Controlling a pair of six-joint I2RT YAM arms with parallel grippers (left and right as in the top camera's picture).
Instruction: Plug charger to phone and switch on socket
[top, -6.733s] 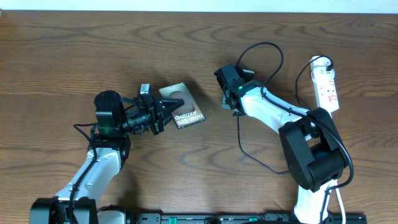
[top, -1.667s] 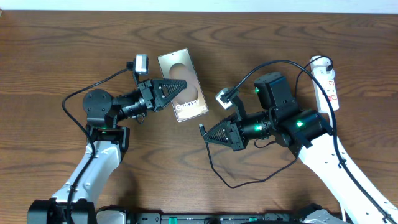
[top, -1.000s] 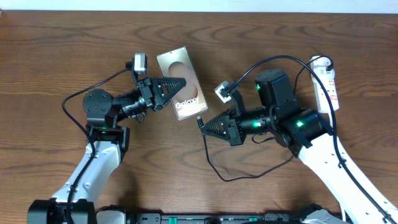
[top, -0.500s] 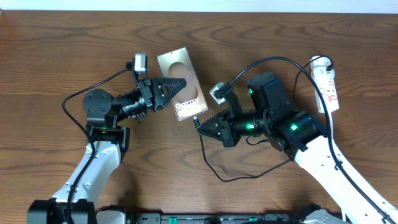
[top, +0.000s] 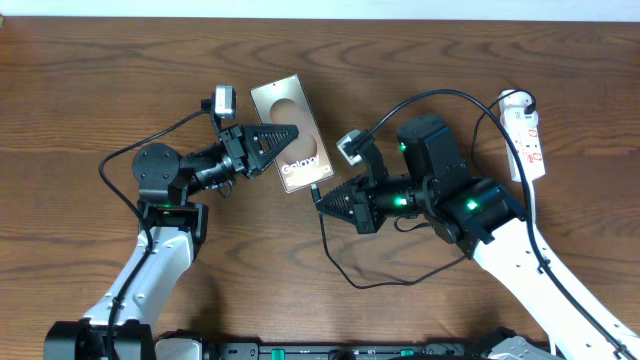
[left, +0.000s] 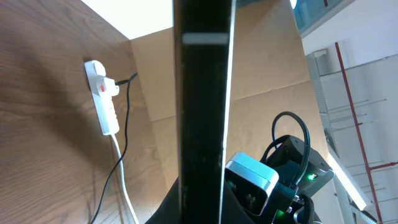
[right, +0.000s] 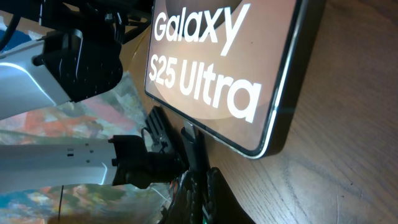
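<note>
The left gripper (top: 292, 134) has its fingers clamped across the phone (top: 306, 160). The right gripper (top: 321, 199) is pinched tight on the charger (right: 193, 142). The connector tip touches the phone's short edge just ahead of those fingertips, and the black cable trails behind them. The socket (top: 526, 135) lies well behind the right gripper.

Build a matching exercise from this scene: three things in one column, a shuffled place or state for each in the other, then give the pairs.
Things:
1. phone
2. socket
3. charger

Places or states:
A. pinched in the right gripper, tip at the phone's short edge
B. clamped in the left gripper
C. white, lying at the right side of the table, no gripper touching it

Pairs: 1-B, 2-C, 3-A.
</note>
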